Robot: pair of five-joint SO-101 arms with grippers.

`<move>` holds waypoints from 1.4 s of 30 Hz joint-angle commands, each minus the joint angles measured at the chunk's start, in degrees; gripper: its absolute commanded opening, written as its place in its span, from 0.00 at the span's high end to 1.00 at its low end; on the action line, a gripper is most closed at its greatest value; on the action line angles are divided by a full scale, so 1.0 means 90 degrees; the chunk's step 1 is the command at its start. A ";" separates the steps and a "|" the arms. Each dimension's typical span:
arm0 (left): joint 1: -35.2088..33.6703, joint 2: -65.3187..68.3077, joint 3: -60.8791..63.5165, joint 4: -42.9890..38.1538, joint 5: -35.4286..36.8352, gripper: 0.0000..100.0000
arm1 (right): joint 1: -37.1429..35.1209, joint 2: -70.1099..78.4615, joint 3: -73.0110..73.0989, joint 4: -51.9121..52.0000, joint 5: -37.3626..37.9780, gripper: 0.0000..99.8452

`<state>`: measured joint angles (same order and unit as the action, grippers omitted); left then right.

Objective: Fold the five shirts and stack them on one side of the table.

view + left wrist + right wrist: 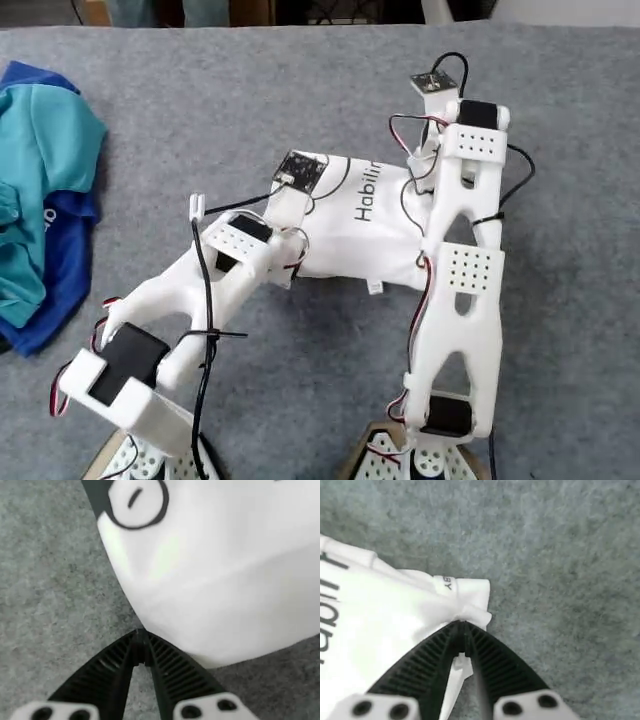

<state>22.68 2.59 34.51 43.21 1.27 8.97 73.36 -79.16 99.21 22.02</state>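
— Left tool (141, 642) is clamped on the edge of the white shirt (215, 570), mid-worktop (200, 100).
— Right tool (462, 632) is clamped on its corner. Teal shirt (45, 150) lies over blue shirt (70, 260) at the left edge.

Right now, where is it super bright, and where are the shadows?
Left wrist view: the white shirt glares so brightly that its folds nearly vanish. Right wrist view: the shirt is bright too, with grey shading in the creases at the right tool. High view: even light, only faint shadows under the arms on the grey table.
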 commanded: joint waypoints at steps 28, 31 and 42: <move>-0.1099 0.1797 -0.4313 -0.0059 -0.0147 0.97 | 0.0020 -0.2632 0.0542 0.0244 0.0000 0.98; -0.1099 0.2735 -0.5758 0.0518 0.0234 0.97 | -0.0020 -0.3502 0.2183 0.0234 0.0000 0.98; -0.0542 0.4874 -0.9675 0.2501 0.0303 0.97 | 0.0020 -0.6335 0.7829 -0.1094 0.0186 0.98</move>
<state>16.00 44.70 -44.53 64.40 3.56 8.53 22.64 -19.21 94.37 23.08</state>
